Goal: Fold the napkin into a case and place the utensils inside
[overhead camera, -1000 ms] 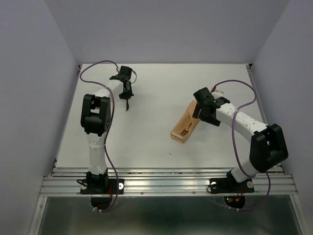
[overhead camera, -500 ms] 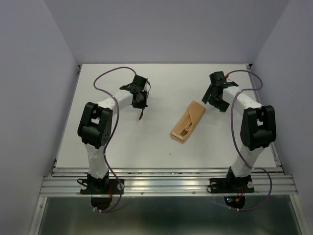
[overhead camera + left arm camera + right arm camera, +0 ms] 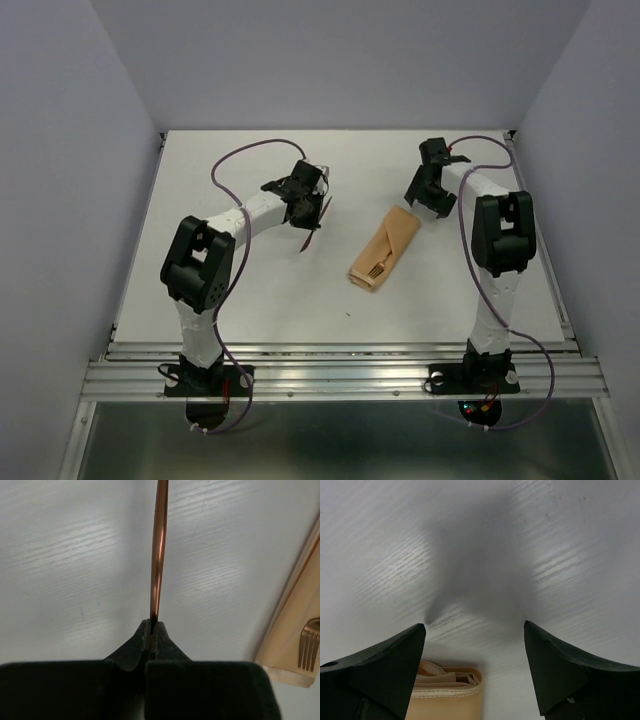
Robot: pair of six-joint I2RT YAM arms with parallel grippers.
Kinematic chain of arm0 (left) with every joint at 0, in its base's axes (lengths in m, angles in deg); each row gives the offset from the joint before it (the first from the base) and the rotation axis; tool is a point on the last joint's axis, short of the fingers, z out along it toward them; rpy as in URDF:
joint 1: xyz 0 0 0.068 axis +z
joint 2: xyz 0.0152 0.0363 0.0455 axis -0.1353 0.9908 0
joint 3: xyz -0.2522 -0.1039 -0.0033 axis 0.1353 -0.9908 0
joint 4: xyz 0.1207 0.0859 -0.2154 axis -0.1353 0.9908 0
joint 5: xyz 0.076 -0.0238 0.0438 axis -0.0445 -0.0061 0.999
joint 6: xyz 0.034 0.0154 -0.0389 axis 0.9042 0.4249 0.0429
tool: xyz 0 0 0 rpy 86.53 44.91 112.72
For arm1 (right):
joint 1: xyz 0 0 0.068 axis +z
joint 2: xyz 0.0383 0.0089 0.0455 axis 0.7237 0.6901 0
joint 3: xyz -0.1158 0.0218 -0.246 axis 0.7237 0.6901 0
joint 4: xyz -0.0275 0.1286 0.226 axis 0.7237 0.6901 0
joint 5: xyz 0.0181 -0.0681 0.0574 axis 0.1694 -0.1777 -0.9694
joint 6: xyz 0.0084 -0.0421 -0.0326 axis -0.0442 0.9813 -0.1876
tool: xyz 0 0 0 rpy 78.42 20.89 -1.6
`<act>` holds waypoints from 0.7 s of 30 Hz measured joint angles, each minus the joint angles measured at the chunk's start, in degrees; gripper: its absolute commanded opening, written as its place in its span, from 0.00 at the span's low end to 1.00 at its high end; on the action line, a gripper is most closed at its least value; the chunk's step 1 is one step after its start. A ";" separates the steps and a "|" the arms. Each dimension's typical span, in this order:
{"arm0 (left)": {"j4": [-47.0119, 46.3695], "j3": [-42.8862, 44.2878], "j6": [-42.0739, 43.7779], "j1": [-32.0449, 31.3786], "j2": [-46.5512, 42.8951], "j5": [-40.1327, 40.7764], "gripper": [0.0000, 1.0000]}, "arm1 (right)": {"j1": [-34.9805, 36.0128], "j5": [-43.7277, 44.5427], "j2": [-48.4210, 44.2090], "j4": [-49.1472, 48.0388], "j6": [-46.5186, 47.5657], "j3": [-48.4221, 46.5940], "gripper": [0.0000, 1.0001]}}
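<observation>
The napkin is folded into a narrow tan case (image 3: 384, 250) lying right of the table's middle, with a fork (image 3: 377, 265) showing at its near end. My left gripper (image 3: 308, 212) is shut on a thin reddish-brown utensil (image 3: 158, 550) and holds it left of the case. In the left wrist view the case (image 3: 295, 630) and the fork head (image 3: 308, 650) lie at the right edge. My right gripper (image 3: 428, 195) is open and empty just beyond the case's far end; that folded end (image 3: 447, 692) shows between its fingertips (image 3: 390, 665).
The white table (image 3: 250, 290) is boxed in by grey walls on three sides. A metal rail (image 3: 340, 375) runs along the near edge by the arm bases. Purple cables loop over both arms.
My left gripper has carried the utensil from the far left corner rightward toward the case. My right gripper has let go of the case and drawn back to its far end.
</observation>
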 measured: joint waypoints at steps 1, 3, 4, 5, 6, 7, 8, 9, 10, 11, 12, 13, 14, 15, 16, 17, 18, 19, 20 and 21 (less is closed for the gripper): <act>0.04 0.00 0.11 -0.48 -0.50 -0.20 0.00 | 0.13 -0.37 0.13 0.13 0.20 0.17 0.81; 0.15 0.00 0.28 -1.57 -1.27 -0.52 0.00 | 0.76 -0.81 0.07 0.09 0.42 0.74 0.78; 0.22 0.00 0.35 -2.27 -1.68 -0.63 0.00 | 1.16 -1.05 0.04 0.04 0.42 0.94 0.74; 0.22 0.00 0.39 -2.78 -1.86 -0.72 0.00 | 1.62 -1.25 0.00 -0.09 0.44 1.31 0.71; 0.26 -0.02 0.46 -3.67 -2.27 -1.01 0.00 | 2.58 -1.25 -0.13 -0.31 0.59 1.86 0.68; 0.31 -0.02 0.48 -4.17 -2.45 -1.22 0.00 | 3.08 -1.22 -0.26 -0.44 0.39 2.19 0.68; 0.31 -0.09 0.57 -4.98 -2.78 -1.75 0.00 | 3.87 -1.36 -0.68 -1.03 0.42 2.91 0.64; 0.33 -0.15 0.61 -5.55 -3.06 -2.10 0.00 | 4.11 -1.49 -0.83 -1.07 0.42 3.34 0.63; 0.46 -0.17 0.63 -6.05 -3.32 -2.47 0.00 | 4.98 -1.62 -1.31 -1.11 0.39 3.82 0.62; 0.46 -0.22 0.66 -6.51 -3.45 -2.78 0.00 | 5.42 -1.77 -1.51 -1.20 0.33 4.11 0.62; 0.28 -0.52 0.66 -7.19 -3.76 -3.10 0.00 | 5.95 -1.90 -1.57 -1.18 0.33 4.20 0.61; 0.37 -0.83 0.66 -7.30 -4.00 -3.28 0.00 | 6.27 -2.05 -1.57 -1.18 0.37 4.22 0.60; 0.63 -1.03 0.66 -7.91 -4.09 -3.50 0.00 | 6.54 -2.16 -1.57 -1.18 0.37 4.22 0.60; 0.72 -1.18 0.66 -8.28 -4.15 -3.61 0.00 | 6.80 -2.29 -1.57 -1.18 0.39 4.22 0.60; 0.76 -1.36 0.68 -8.81 -4.15 -3.69 0.00 | 6.93 -2.34 -1.57 -1.18 0.39 4.22 0.60; 0.79 -1.57 0.66 -9.33 -4.15 -3.80 0.00 | 6.99 -2.38 -1.57 -1.18 0.42 4.22 0.60; 0.96 -1.68 0.66 -9.68 -4.15 -3.76 0.00 | 7.04 -2.49 -1.57 -1.18 0.42 4.20 0.60; 1.11 -1.79 0.63 -10.05 -4.15 -3.69 0.00 | 7.10 -2.54 -1.57 -1.18 0.42 4.20 0.60; 1.25 -1.79 0.59 -10.29 -4.15 -3.45 0.00 | 7.13 -2.62 -1.57 -1.18 0.42 4.17 0.60; 1.25 -1.79 0.57 -10.43 -4.15 -3.26 0.00 | 7.17 -2.67 -1.57 -1.18 0.42 4.17 0.60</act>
